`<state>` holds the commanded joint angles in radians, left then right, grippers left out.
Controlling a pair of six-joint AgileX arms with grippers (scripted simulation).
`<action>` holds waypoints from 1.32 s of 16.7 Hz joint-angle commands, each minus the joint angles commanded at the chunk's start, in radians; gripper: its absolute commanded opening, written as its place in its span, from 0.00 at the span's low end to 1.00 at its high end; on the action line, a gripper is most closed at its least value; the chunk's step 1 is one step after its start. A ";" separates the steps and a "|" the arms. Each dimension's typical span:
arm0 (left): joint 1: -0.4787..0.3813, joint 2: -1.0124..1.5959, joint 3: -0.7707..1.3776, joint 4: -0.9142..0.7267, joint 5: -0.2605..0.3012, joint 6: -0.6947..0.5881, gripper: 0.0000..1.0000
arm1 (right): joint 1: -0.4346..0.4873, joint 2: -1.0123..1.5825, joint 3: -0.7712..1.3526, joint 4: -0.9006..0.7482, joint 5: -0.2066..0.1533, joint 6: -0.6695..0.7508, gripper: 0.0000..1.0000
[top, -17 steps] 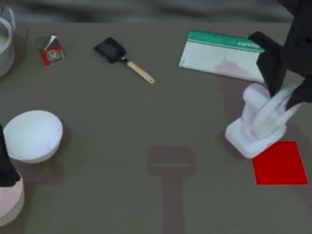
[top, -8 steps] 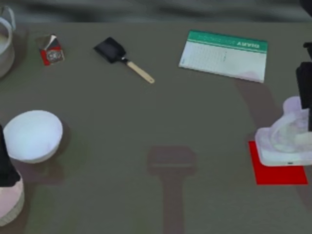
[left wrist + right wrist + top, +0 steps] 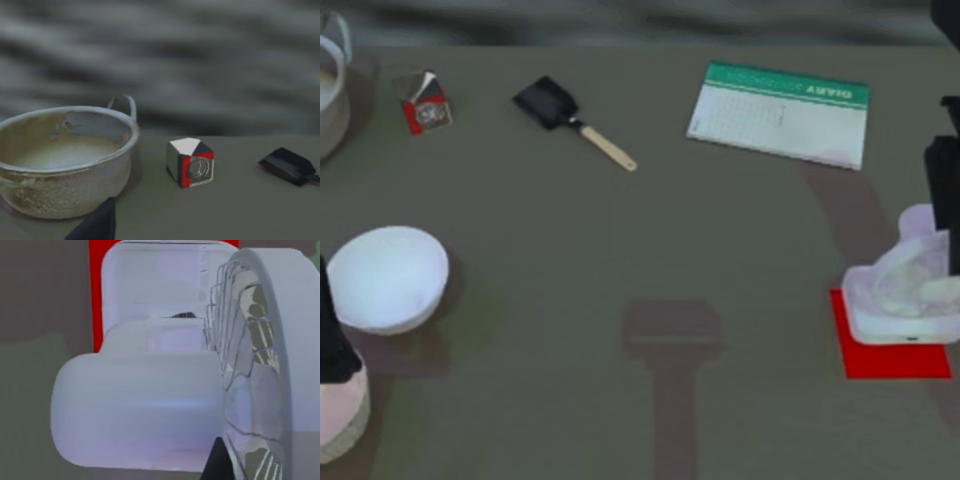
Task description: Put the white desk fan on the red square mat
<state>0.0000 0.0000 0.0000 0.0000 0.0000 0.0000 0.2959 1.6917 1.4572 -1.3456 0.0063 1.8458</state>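
The white desk fan [image 3: 905, 290] stands at the table's right edge, its base on the back part of the red square mat [image 3: 895, 362]. My right gripper [image 3: 945, 215] reaches in from the right edge behind the fan and is shut on it. In the right wrist view the fan's motor housing [image 3: 140, 410] fills the middle, the grilled cage is beside it, and red mat [image 3: 96, 290] shows past the base. One dark fingertip [image 3: 216, 466] sits between housing and cage. My left arm [image 3: 330, 340] is parked at the left edge, gripper open.
A white bowl [image 3: 387, 278] sits at the left. A metal pot [image 3: 330, 95] and a small red-and-white carton [image 3: 424, 101] are at the back left. A black brush with a wooden handle [image 3: 570, 120] and a green-topped diary [image 3: 780, 113] lie at the back.
My right gripper carried the fan to the right and forward, from beside the mat onto it. In the last half second the fan only settled slightly.
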 joint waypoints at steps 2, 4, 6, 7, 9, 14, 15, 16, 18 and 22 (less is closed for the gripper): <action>0.000 0.000 0.000 0.000 0.000 0.000 1.00 | -0.003 0.004 -0.049 0.056 0.000 0.000 0.00; 0.000 0.000 0.000 0.000 0.000 0.000 1.00 | -0.005 0.008 -0.083 0.092 -0.001 0.000 0.00; 0.000 0.000 0.000 0.000 0.000 0.000 1.00 | -0.005 0.009 -0.086 0.095 -0.001 0.001 0.00; 0.000 0.000 0.000 0.000 0.000 0.000 1.00 | -0.005 0.009 -0.086 0.095 -0.001 0.001 0.00; 0.000 0.000 0.000 0.000 0.000 0.000 1.00 | -0.005 0.009 -0.086 0.095 -0.001 0.001 0.08; 0.000 0.000 0.000 0.000 0.000 0.000 1.00 | -0.005 0.009 -0.086 0.095 -0.001 0.001 0.45; 0.000 0.000 0.000 0.000 0.000 0.000 1.00 | -0.005 0.009 -0.086 0.095 -0.001 0.001 0.53; 0.000 0.000 0.000 0.000 0.000 0.000 1.00 | -0.005 0.009 -0.086 0.095 -0.001 0.001 0.60; 0.000 0.000 0.000 0.000 0.000 0.000 1.00 | -0.005 0.009 -0.086 0.095 -0.001 0.001 0.75; 0.000 0.000 0.000 0.000 0.000 0.000 1.00 | -0.005 0.009 -0.086 0.095 -0.001 0.001 1.00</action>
<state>0.0000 0.0000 0.0000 0.0000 0.0000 0.0000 0.2910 1.7005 1.3711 -1.2505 0.0055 1.8464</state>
